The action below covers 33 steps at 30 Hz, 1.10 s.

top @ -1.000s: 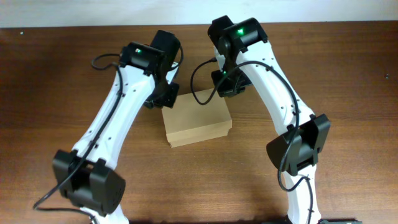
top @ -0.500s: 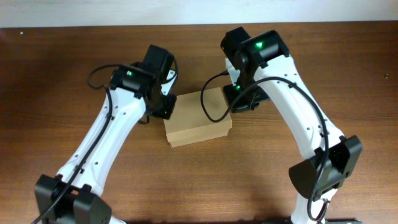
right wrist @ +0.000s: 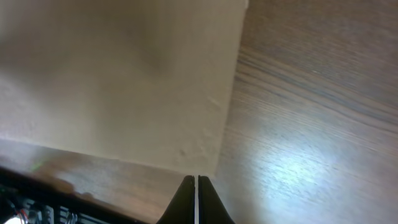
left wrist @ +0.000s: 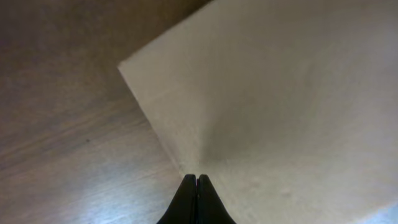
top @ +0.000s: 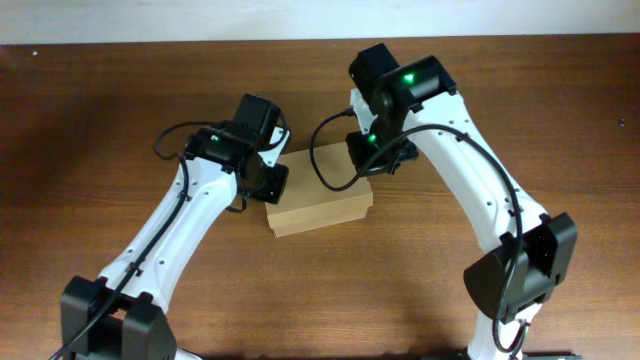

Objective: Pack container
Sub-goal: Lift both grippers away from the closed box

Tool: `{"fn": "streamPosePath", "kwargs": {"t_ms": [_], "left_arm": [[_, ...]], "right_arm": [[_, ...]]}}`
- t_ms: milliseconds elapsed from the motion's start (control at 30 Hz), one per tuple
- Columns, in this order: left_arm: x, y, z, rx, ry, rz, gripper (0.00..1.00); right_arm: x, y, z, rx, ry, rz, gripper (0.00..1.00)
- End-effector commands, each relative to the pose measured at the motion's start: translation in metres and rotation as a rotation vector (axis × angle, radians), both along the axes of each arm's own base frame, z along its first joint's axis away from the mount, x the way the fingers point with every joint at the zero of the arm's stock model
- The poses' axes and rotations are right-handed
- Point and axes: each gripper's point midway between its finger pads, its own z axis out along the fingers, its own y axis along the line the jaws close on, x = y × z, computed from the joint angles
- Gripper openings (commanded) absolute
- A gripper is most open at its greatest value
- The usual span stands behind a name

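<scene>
The container (top: 318, 195) is a plain tan cardboard box with its lid down, lying in the middle of the wooden table. My left gripper (top: 270, 182) is shut and empty, its tips at the box's left edge. The left wrist view shows those closed tips (left wrist: 196, 182) over the edge of the container (left wrist: 280, 93). My right gripper (top: 374, 160) is also shut and holds nothing, and it sits at the box's near right corner. In the right wrist view, its tips (right wrist: 196, 182) hover just off the corner of the container (right wrist: 124, 81).
The brown wooden table (top: 560, 120) runs to a pale wall at the back. Both white arms arch in over the box from the front edge, and their black cables hang loose near the wrists.
The left wrist has slid nearer along the box's left side. The right wrist swung out to the right, then came back to the near right corner. The box has stayed put.
</scene>
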Motion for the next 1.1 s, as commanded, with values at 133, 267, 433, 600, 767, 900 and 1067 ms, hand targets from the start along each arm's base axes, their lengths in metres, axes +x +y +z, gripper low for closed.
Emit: {"fn": "streamPosePath", "kwargs": {"t_ms": [133,267,433,600,767,900,1067], "left_arm": [[-0.01,-0.001,-0.022,-0.035,0.025,0.017,0.02],[-0.01,-0.001,-0.03,-0.038,0.016,0.017,0.02],[-0.007,-0.002,-0.033,-0.043,0.001,0.017,0.02],[0.001,-0.004,-0.028,-0.051,-0.03,0.018,0.02],[0.025,0.007,0.019,-0.072,-0.141,0.062,0.02],[0.059,0.046,0.09,-0.027,-0.338,0.178,0.06],[0.09,0.112,0.178,0.022,-0.572,0.356,0.11]], "right_arm": [[-0.021,0.007,-0.057,0.009,0.125,-0.025,0.05],[-0.026,0.005,-0.079,0.008,0.15,-0.046,0.05],[-0.025,0.005,-0.089,0.011,0.147,-0.053,0.05],[-0.016,0.01,-0.08,0.034,0.111,-0.051,0.05],[0.01,0.012,-0.039,0.08,0.012,-0.064,0.04],[0.042,-0.002,0.019,0.116,-0.117,-0.114,0.05],[0.082,-0.068,0.092,0.041,-0.343,-0.259,0.22]]}}
